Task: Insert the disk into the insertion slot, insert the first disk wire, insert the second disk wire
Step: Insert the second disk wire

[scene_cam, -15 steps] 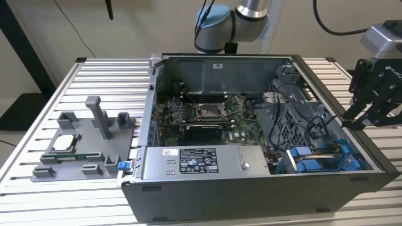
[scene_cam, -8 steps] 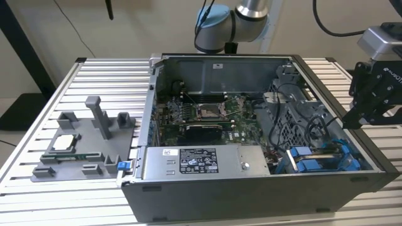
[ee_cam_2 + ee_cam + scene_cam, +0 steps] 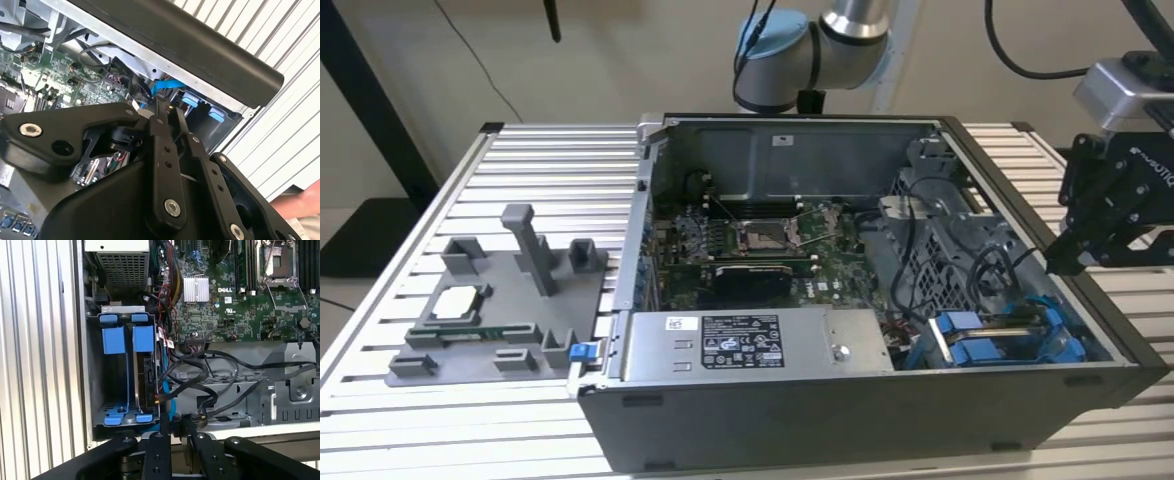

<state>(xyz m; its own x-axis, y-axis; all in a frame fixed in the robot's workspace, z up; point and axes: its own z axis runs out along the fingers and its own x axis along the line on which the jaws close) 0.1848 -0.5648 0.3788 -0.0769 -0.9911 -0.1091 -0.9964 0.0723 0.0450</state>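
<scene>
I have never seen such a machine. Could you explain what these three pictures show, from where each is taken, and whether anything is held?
The exterior view, from a camera off the arm, shows a robot arm whose black gripper hangs at the edge of an open grey computer case on a ribbed metal table. A grey plastic tray holding a chip lies beside the case. Both wrist views come from cameras on the arm, looking past the gripper into the case. The first wrist view shows the grey sheet-metal drive cage, its blue plastic carriers and black cables. Nothing is held.
</scene>
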